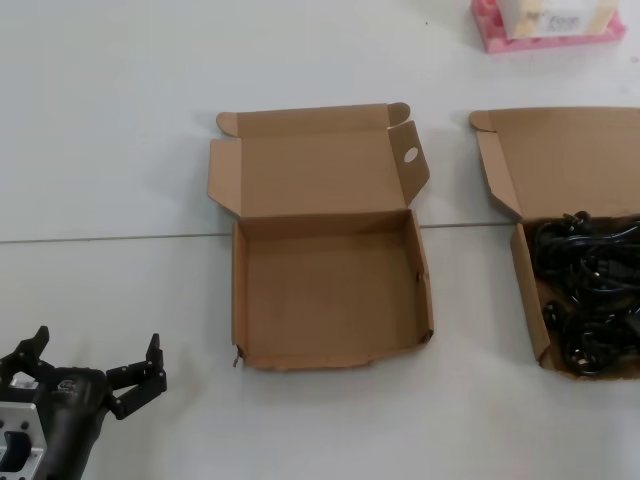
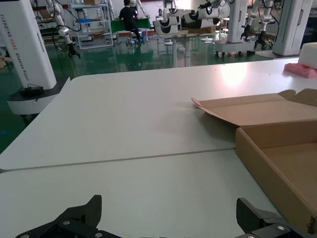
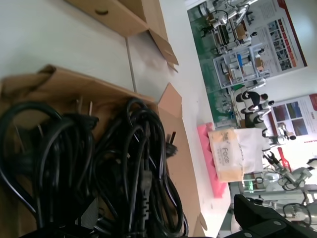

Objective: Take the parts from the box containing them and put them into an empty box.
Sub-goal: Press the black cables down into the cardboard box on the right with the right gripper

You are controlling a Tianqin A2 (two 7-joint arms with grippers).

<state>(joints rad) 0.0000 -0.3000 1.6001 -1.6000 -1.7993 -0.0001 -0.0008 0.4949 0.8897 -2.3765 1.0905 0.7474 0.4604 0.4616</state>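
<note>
The left gripper, black with two clawed fingers, hovers low over the white table with its fingers spread wide and nothing between them. Ahead of those fingers and off toward the robot's right lies the empty box, a shallow brown cardboard mailer with its hinged lid folded back, a round hole punched in the lid's side flap and a ragged front wall. Its floor is bare. In the left wrist view the near wall of this box stands just beyond one fingertip.

The right gripper shows as two dark fingers at the picture's edge in its own wrist view; it is spread wide, and it is absent from the head view. It hangs close above the box containing the parts, a second shallow brown cardboard mailer well to the right of the empty one.

The parts are black power cables with moulded plugs, wound in loose figure-eight bundles and heaped together, loops overlapping, filling that box. A bare plug with metal pins pokes out near the wall.

No cable has been moved yet, so the task looks to be at its first pick. The next move likely calls for the right gripper to close on one bundle without snagging neighbouring loops. Farther back sits a pink tray holding a pale carton.
</note>
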